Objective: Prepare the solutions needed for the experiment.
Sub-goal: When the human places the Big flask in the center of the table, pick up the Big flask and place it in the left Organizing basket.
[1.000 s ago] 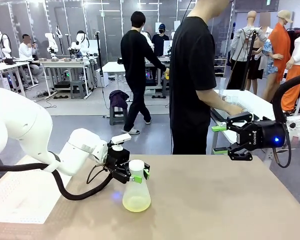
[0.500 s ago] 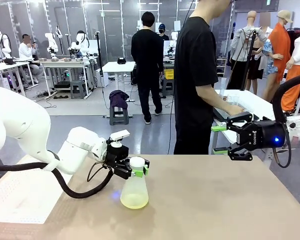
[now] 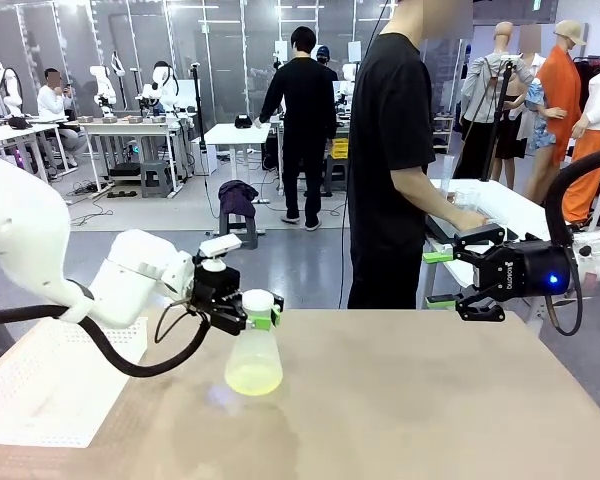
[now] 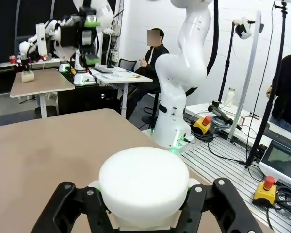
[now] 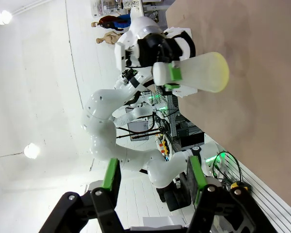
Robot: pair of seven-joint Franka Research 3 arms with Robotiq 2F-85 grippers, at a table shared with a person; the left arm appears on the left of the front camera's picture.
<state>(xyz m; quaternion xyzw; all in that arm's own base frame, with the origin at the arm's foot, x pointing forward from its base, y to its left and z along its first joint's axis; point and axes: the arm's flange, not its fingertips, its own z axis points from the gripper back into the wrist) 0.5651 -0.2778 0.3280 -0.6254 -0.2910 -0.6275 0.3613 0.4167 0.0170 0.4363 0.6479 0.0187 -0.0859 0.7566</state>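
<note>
Carrying the flask of yellow liquid, neck clenched in left gripper, above the table. Right gripper released, empty. Next: steady set-down, upright.

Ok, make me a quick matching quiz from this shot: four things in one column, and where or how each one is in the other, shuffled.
1. left gripper
2. right gripper
3. flask
4. yellow liquid

A. pooled in the bottom of the flask
B. lifted off the table
C. open, holding nothing, at the table's far right edge
D. shut on the flask's neck

Pairs: 1-D, 2-C, 3-B, 4-A
</note>
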